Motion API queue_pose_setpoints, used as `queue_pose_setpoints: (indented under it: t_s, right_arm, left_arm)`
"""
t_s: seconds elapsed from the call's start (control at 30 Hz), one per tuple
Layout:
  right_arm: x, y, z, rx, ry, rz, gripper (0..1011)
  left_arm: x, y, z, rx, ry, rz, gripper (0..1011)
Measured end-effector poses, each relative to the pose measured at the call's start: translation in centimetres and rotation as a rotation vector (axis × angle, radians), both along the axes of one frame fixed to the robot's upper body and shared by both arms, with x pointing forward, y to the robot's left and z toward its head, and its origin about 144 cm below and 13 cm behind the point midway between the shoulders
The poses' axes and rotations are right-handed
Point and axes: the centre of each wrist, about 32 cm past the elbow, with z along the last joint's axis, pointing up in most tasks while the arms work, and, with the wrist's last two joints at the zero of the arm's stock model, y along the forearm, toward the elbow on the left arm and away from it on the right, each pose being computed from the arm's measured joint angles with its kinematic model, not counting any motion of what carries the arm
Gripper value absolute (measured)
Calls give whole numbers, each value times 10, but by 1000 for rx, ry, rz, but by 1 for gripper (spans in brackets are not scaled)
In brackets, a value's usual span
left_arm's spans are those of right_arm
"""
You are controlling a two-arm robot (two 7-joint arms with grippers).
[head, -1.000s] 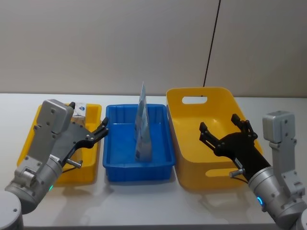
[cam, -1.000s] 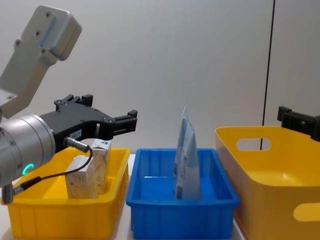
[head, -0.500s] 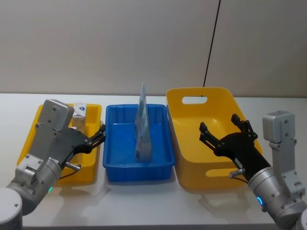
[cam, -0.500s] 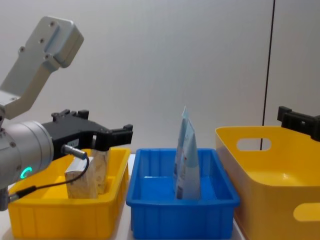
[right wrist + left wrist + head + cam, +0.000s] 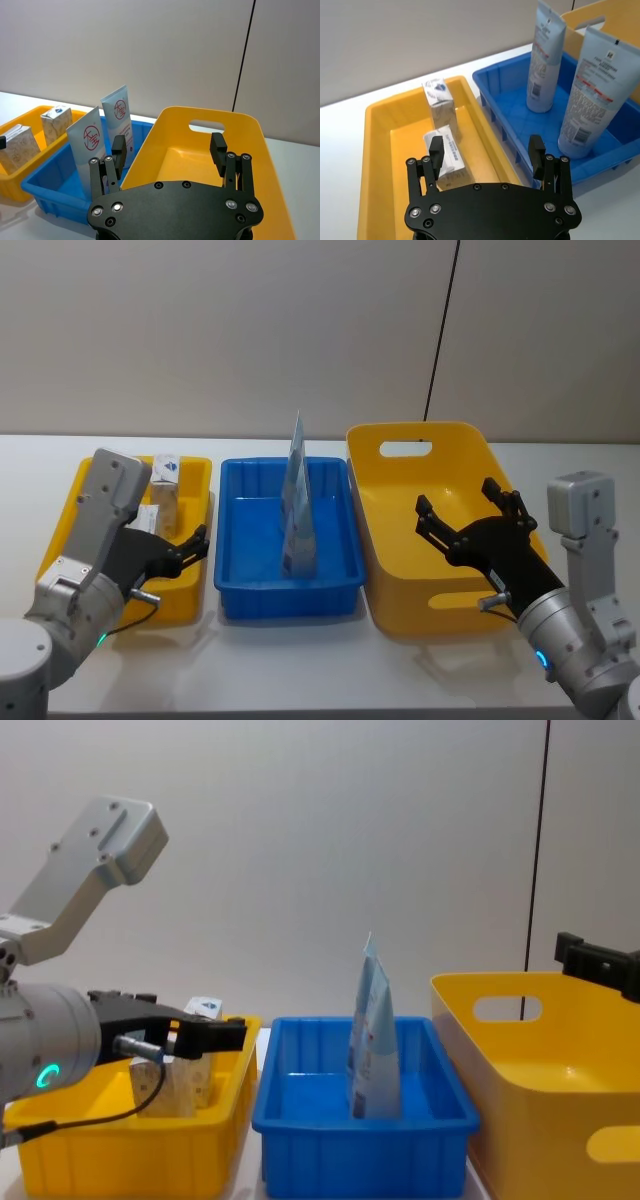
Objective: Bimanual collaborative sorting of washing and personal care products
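Two beige speckled packs with white tops, one (image 5: 166, 478) behind the other (image 5: 148, 517), stand in the small yellow bin (image 5: 195, 461). In the left wrist view the nearer pack (image 5: 448, 159) is just ahead of my left gripper (image 5: 486, 152), which is open and holds nothing. From the head, that gripper (image 5: 195, 548) hovers over the bin's near right side. Two light-blue tubes (image 5: 297, 502) stand upright in the blue bin (image 5: 285, 600). My right gripper (image 5: 455, 505) hangs open and empty above the large yellow bin (image 5: 400, 590).
The three bins sit side by side on a white table (image 5: 300, 670), with a grey wall behind. The large yellow bin (image 5: 195, 150) has tall walls with handle cutouts. A black cable (image 5: 440, 330) runs down the wall.
My left gripper has lowered while staying over the small yellow bin. The right arm has not moved.
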Motion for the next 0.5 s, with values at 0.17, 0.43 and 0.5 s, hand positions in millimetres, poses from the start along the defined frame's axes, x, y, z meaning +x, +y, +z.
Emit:
queue_pose_setpoints:
  t_s: [0.17, 0.43, 0.5]
  right_arm:
    - [0, 0, 0, 0, 0, 0, 1003]
    - [0, 0, 0, 0, 0, 0, 1003]
    - [0, 0, 0, 0, 0, 0, 1003]
  left_arm:
    - [3, 0, 0, -7, 51, 23, 1000]
    - [12, 0, -1, -10, 74, 34, 1000]
    - [13, 0, -1, -11, 76, 34, 1000]
